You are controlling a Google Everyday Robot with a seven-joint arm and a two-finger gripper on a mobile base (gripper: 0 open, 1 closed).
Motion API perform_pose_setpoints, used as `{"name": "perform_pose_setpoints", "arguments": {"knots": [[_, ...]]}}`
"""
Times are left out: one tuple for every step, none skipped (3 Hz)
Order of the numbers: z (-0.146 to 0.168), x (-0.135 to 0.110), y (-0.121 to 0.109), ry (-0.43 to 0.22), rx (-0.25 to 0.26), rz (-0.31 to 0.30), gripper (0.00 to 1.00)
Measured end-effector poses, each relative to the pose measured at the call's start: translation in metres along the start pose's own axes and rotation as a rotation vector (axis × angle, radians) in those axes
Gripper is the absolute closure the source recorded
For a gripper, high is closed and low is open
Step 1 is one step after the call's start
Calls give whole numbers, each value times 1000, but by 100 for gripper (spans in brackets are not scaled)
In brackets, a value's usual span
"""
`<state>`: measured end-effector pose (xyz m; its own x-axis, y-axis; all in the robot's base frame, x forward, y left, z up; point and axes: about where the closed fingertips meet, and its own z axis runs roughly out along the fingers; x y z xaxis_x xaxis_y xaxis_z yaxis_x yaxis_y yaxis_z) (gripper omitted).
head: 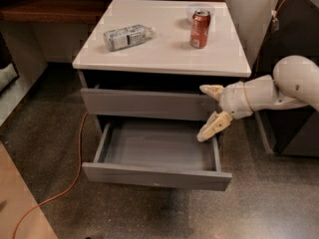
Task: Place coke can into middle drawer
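Note:
The coke can stands upright at the back right of the cabinet's white top. The middle drawer is pulled out and its grey inside is empty. My gripper is open and empty. It hangs at the cabinet's right front, in front of the shut drawer above. Its lower finger is over the open drawer's right wall. The can is well above and behind the gripper, apart from it.
A clear plastic bottle lies on its side on the left of the top. A white bowl sits just behind the can. An orange cable runs over the floor at the left. A dark cabinet stands at the right.

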<state>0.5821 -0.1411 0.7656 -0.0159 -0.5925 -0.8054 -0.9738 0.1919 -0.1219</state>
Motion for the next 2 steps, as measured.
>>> {"name": "perform_pose_setpoints", "arguments": {"knots": [[-34, -27, -13, -31, 14, 5, 0], [-59, -48, -29, -40, 30, 14, 0]]}}
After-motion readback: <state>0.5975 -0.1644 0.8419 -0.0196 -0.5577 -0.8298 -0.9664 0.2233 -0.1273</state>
